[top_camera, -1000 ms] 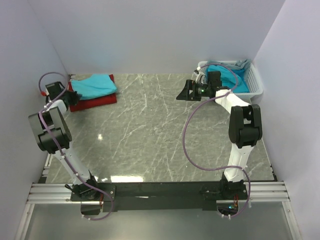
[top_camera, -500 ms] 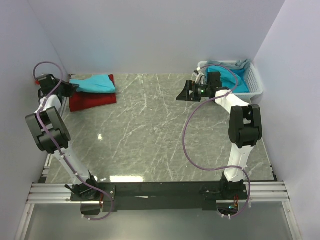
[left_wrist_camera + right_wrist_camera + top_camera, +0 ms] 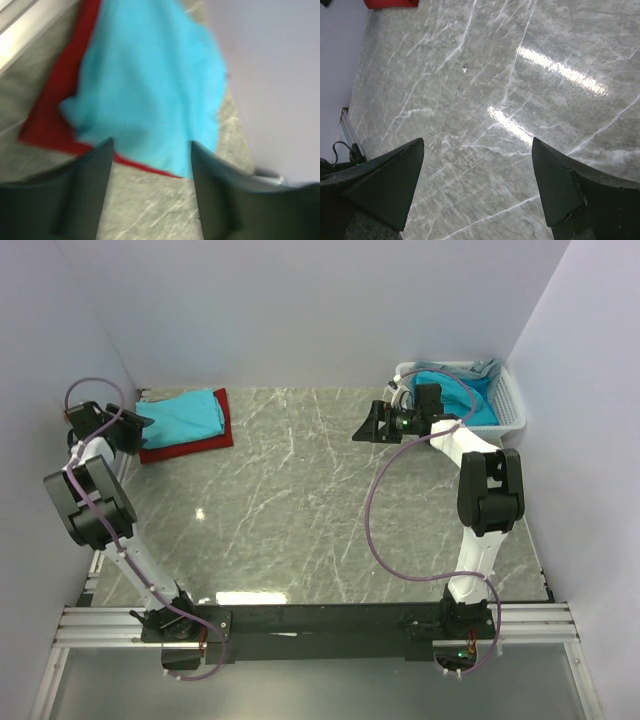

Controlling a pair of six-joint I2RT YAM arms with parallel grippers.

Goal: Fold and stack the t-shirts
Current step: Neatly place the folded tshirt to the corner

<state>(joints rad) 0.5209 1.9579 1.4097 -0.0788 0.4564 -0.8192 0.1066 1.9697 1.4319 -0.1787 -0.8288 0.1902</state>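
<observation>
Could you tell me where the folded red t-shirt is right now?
In the top view, the red t-shirt lies at the table's far-left corner, under the folded turquoise t-shirt, just beside the left hand.

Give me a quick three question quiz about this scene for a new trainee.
1. True or false: the turquoise shirt lies on the red shirt.
2. Seen from above, the white basket stands: A) far right, B) far left, C) near edge.
3. Fill in: the right hand holds ____.
Key: 1 true; 2 A; 3 nothing.
</observation>
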